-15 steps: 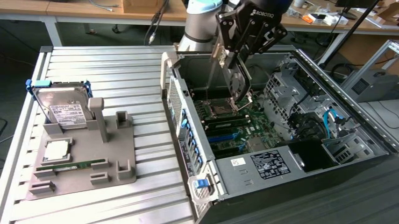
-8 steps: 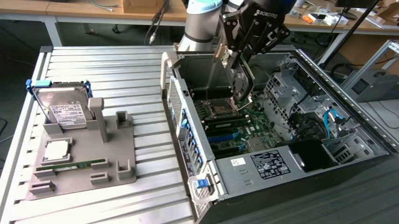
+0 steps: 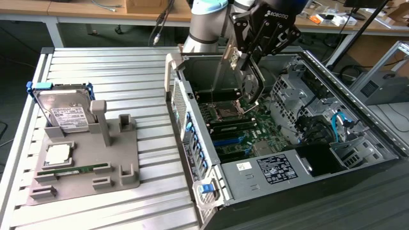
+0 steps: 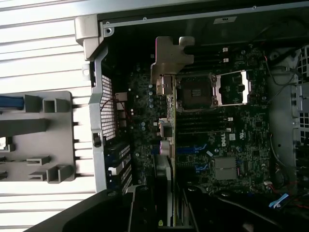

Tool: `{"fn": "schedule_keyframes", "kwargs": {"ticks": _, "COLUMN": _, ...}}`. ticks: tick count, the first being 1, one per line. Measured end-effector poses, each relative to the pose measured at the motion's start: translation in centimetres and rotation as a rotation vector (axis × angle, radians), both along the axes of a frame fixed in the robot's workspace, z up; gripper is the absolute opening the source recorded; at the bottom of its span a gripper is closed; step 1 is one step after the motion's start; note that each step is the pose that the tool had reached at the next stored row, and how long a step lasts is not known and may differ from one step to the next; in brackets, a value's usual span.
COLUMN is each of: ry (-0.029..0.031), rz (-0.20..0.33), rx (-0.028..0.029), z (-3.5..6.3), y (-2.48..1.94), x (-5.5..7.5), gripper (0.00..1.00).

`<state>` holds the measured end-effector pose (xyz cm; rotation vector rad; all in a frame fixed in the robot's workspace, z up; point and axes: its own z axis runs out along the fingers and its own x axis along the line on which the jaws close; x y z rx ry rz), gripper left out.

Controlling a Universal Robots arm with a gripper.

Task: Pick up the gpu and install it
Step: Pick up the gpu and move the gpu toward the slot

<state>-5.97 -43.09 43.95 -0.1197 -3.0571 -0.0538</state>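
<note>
Much of the gpu [image 3: 251, 86] we found dark and hard to make out against the open computer case [image 3: 181, 103]. The gripper [image 3: 248, 56] had its fingers closed partway on the card, which hung upright just below the fingertips, long axis level.

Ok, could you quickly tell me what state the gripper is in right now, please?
Gripper: closed on the gpu, holding it on edge over the motherboard of the open computer case.
</note>
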Motion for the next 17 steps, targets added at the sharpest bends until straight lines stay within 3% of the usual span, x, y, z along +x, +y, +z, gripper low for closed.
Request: {"fn": "schedule_keyframes", "kwargs": {"ticks": 17, "ry": 0.0000, "rz": 0.000, "rx": -0.0013, "z": -0.14, "y": 0.00, "x": 2.7, "gripper": 0.27}}
